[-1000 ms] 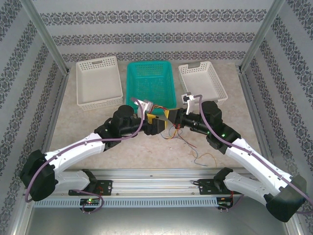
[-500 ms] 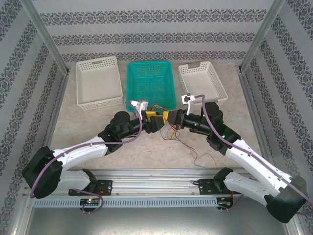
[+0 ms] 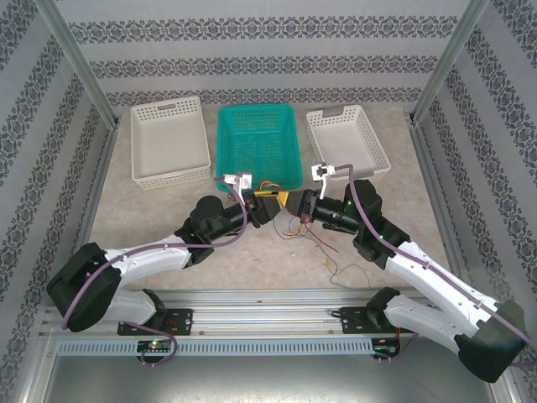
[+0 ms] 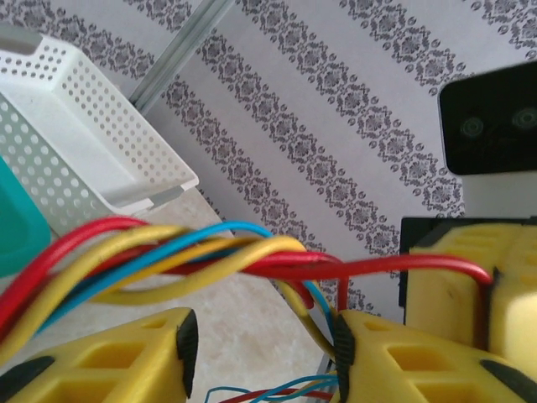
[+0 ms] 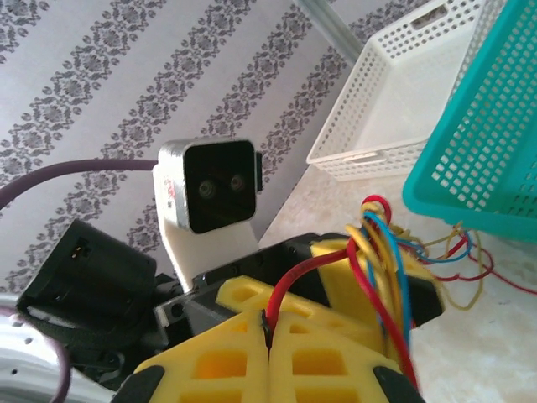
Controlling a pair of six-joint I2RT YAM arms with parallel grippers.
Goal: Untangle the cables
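The cables (image 3: 304, 231) are thin red, yellow and blue wires, twisted together between my two grippers, with loose ends trailing over the table toward the near right. My left gripper (image 3: 270, 204) stands open in the left wrist view (image 4: 264, 344). There the twisted bundle (image 4: 193, 256) runs above its jaws and a few strands rest against the right pad (image 4: 342, 353). My right gripper (image 3: 294, 207) is shut (image 5: 268, 323) on a single red cable (image 5: 302, 273). That cable arcs away to the bundle (image 5: 382, 252) draped over the left gripper's yellow fingers.
A teal basket (image 3: 220, 143) stands just behind the grippers, flanked by a white basket (image 3: 172, 175) on the left and another white basket (image 3: 352, 165) on the right. The two grippers almost touch. Bare table lies in front of them.
The left arm has stretched out flatter and its gripper has crept a little toward the teal basket. The right gripper has hardly moved, still holding the red cable.
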